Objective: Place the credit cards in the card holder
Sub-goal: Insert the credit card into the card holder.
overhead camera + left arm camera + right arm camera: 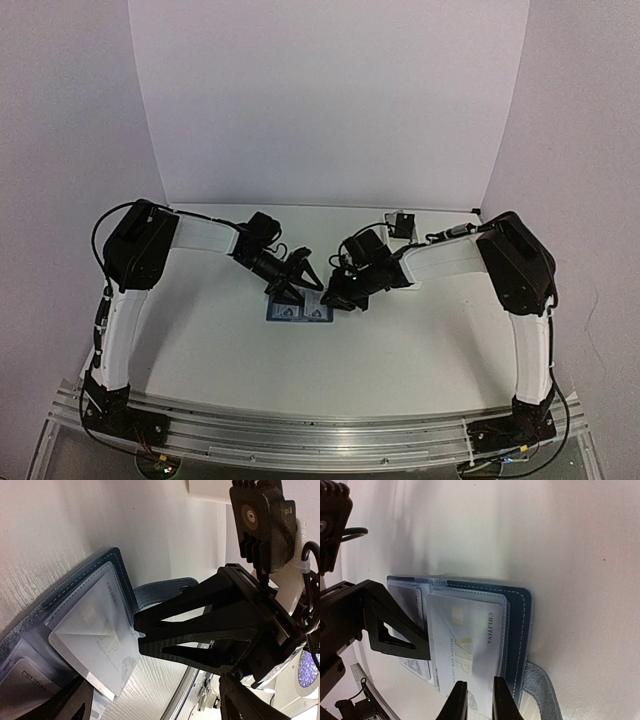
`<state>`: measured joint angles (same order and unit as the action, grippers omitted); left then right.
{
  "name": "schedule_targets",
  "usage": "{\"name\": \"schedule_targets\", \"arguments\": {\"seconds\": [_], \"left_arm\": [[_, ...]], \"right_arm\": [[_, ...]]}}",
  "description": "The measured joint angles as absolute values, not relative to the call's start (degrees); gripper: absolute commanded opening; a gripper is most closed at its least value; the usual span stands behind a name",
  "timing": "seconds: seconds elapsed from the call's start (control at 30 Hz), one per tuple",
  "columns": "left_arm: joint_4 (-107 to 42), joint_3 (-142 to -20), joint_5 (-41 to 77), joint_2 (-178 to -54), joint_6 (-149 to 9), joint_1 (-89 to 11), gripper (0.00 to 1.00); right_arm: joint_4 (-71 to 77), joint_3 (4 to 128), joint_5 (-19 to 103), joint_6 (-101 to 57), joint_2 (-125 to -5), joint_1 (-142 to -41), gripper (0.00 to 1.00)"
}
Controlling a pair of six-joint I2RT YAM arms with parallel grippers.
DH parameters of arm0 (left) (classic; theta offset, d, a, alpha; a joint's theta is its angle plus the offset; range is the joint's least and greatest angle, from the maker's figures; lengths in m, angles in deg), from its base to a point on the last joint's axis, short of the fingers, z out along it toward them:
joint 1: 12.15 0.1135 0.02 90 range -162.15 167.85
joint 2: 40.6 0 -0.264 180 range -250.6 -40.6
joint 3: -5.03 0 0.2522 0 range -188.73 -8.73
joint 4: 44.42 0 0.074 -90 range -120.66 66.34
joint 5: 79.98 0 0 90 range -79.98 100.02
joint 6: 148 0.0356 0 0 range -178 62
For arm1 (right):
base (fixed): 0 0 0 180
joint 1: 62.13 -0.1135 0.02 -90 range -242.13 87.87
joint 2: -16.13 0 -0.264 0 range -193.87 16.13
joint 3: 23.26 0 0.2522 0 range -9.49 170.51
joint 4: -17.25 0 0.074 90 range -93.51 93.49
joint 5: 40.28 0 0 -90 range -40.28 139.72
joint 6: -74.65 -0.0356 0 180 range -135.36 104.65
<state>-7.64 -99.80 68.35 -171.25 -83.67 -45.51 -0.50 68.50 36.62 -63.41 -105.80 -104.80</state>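
Observation:
The blue card holder lies open on the white table, also visible in the top view, with its clasp strap to one side. A white VIP credit card sits partly in the clear right sleeve, its left edge sticking out. A second card is in the left sleeve. My right gripper hovers at the VIP card's near edge, jaws a narrow gap apart with nothing clamped. My left gripper is wide open, with one finger resting on the holder's middle.
A small black object sits at the back of the table. White backdrop walls stand on three sides. An aluminium rail runs along the near edge by the arm bases.

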Motion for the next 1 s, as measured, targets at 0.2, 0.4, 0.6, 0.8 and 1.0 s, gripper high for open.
{"name": "schedule_targets", "arguments": {"seconds": [0.2, 0.4, 0.6, 0.8, 1.0], "left_arm": [[-4.77, -100.76, 68.20, -171.25, -81.72, -45.53, 0.92], [3.40, -106.09, 65.73, -170.75, -75.78, -45.58, 0.99], [7.51, -106.22, 64.22, -169.13, -72.28, -45.58, 0.99], [8.76, -106.05, 60.96, -168.76, -71.52, -45.01, 0.91], [8.69, -102.13, 56.09, -164.67, -71.43, -41.69, 0.84]], "right_arm": [[0.44, 67.26, 36.46, -64.08, -104.99, -104.80, 0.17], [-0.85, 65.09, 41.23, -63.43, -99.20, -104.80, 0.28], [-2.95, 65.22, 45.64, -62.07, -96.25, -104.80, 0.45], [-8.15, 67.08, 48.09, -60.92, -97.56, -104.78, 0.42], [-9.42, 71.15, 48.00, -58.77, -103.57, -104.78, 0.33]]}}
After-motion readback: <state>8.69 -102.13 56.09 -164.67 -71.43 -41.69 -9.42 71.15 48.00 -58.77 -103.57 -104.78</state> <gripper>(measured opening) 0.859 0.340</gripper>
